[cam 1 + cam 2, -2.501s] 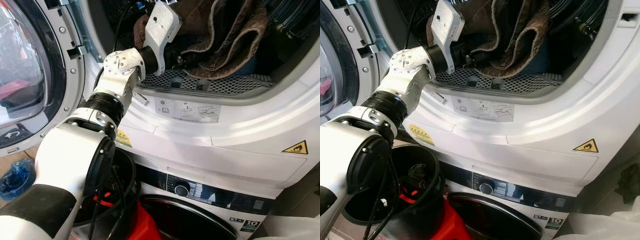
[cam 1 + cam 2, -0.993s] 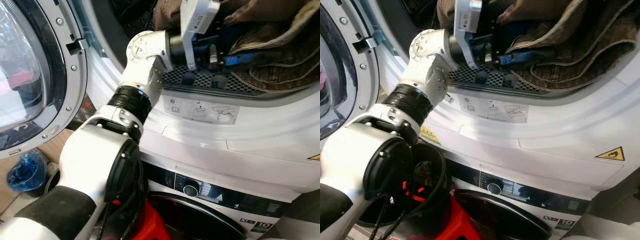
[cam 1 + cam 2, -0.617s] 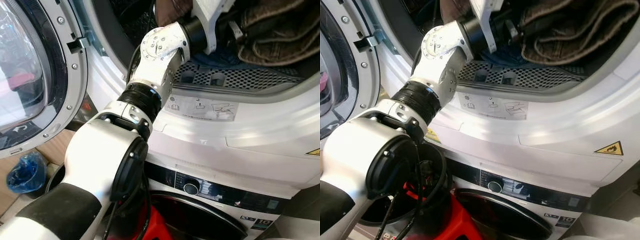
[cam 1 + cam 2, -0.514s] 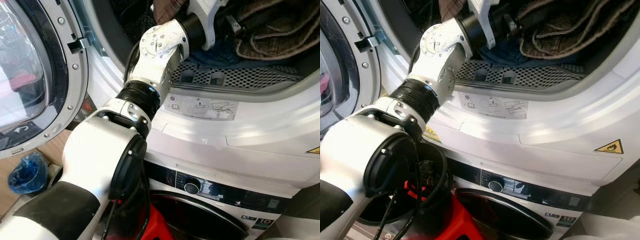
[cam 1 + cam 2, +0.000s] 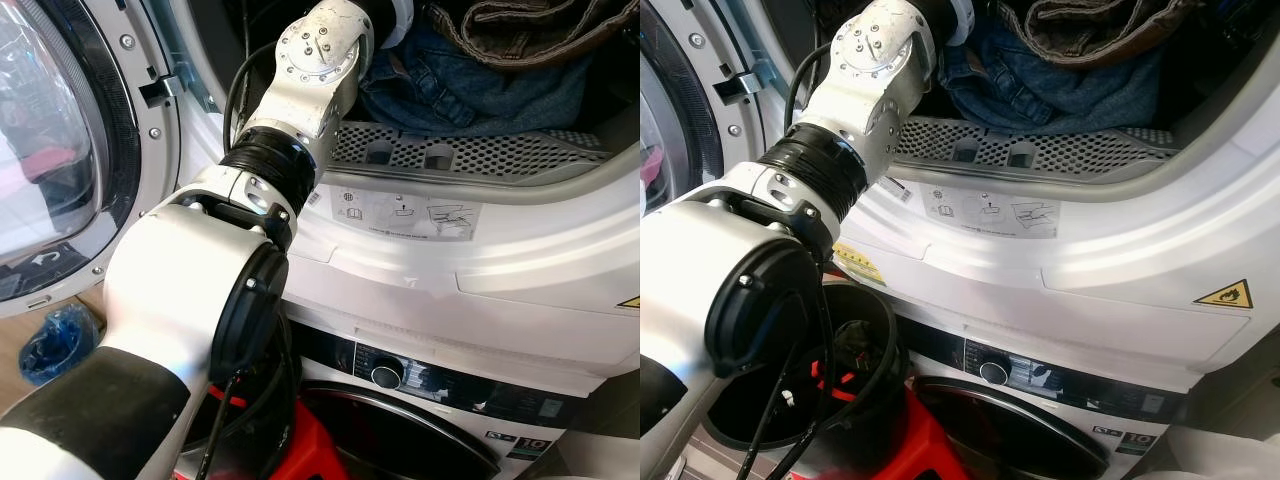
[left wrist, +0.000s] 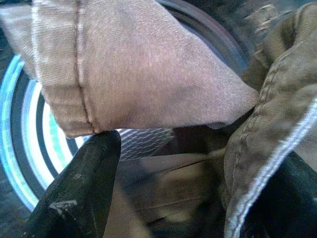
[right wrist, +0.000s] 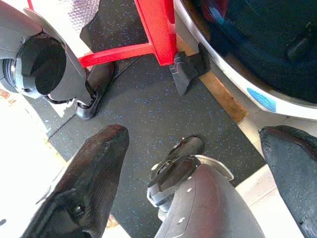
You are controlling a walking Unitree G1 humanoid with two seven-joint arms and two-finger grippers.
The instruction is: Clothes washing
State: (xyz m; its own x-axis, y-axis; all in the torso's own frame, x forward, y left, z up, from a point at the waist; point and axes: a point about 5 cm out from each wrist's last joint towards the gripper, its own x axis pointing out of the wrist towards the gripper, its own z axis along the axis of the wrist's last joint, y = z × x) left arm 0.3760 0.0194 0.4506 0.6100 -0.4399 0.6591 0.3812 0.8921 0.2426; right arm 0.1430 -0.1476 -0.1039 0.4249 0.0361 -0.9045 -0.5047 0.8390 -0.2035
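So there's a stacked setup here: the upper machine (image 5: 480, 270) has its round door (image 5: 60, 150) swung open to the robot's left, and a second washer (image 5: 1040, 400) sits underneath with its control knob (image 5: 386, 374) on the front panel. The left arm (image 5: 300, 110) reaches up and into the upper drum, wrist buried past the perforated lip (image 5: 1040, 152). Inside the drum, blue jeans (image 5: 470, 85) lie at the front with a brown garment (image 5: 1090, 25) heaped on top of them. From the left wrist camera, the left gripper (image 6: 193, 163) is spread, with brown fabric draped between and over its fingers (image 6: 79, 188). The right gripper (image 7: 198, 163) hangs down by the floor, fingers (image 7: 94, 178) wide apart, holding nothing, above a red frame (image 7: 158, 34) and speckled black mat (image 7: 143, 104).
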